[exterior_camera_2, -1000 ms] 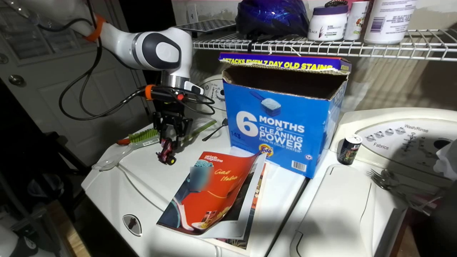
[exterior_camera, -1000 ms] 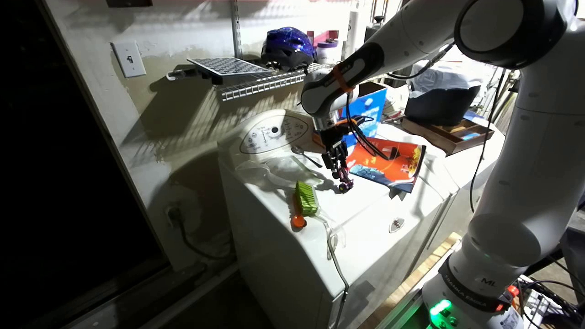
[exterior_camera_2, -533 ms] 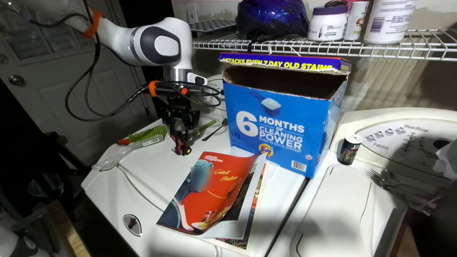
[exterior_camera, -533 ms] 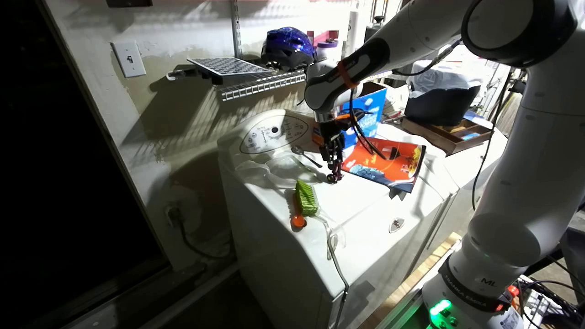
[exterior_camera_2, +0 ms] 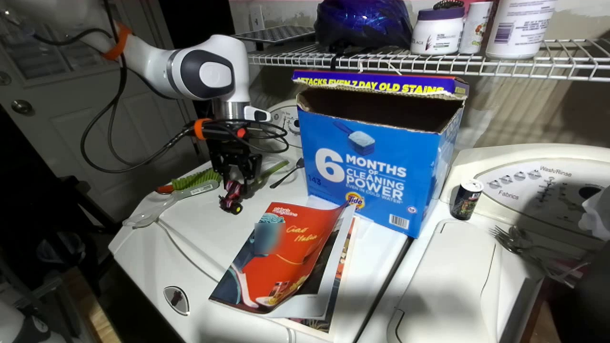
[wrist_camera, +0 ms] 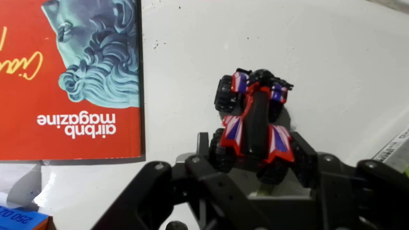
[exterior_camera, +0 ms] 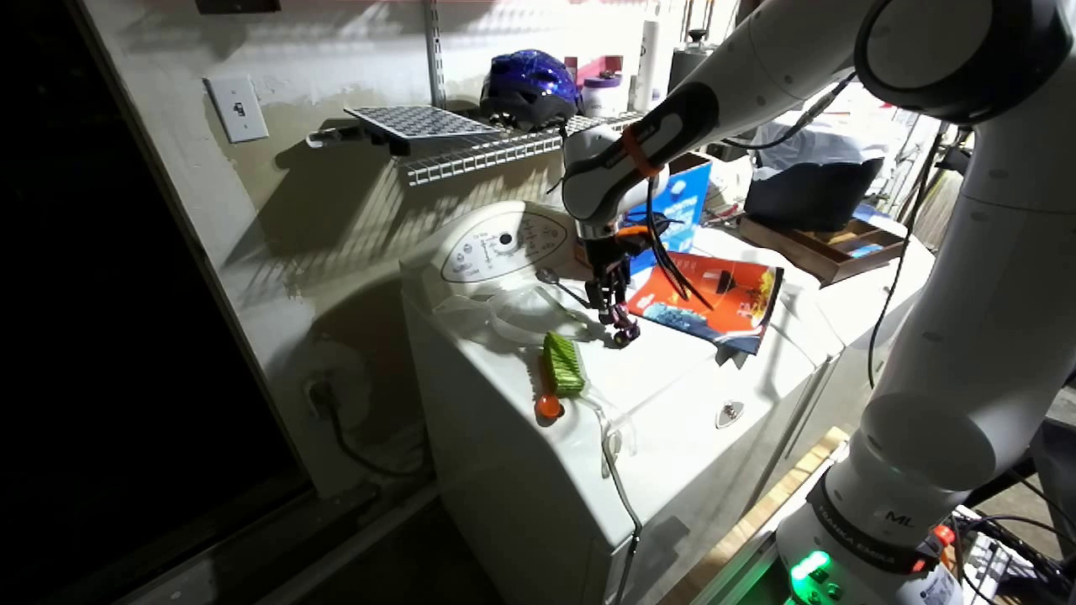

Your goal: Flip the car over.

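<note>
Jaws of the gripper clamped on the toy car, a finger at either side of its rear. Car tilted in the grip, seat toward the wrist camera, nose pointing down and away from the jaws. Whether its front wheels touch the white appliance top below: cannot tell.

Containers. Blue box, near the jaws: top open, inside dark, contents out of sight. Wooden tray, well apart from the jaws, past the box: blue item in it, too small to identify. Black bin by the tray, in it or behind it, cannot tell; white plastic over its rim hides the contents. Jar, higher than the jaws: lidded. Can, past the box from the jaws: upright.

Hidden or cut off. Rear wheels partly covered by the fingers. Magazine, near the jaws, not touching: cropped in the wrist view. Brush, opposite side of the jaws from the magazine: only a sliver in the wrist view.
</note>
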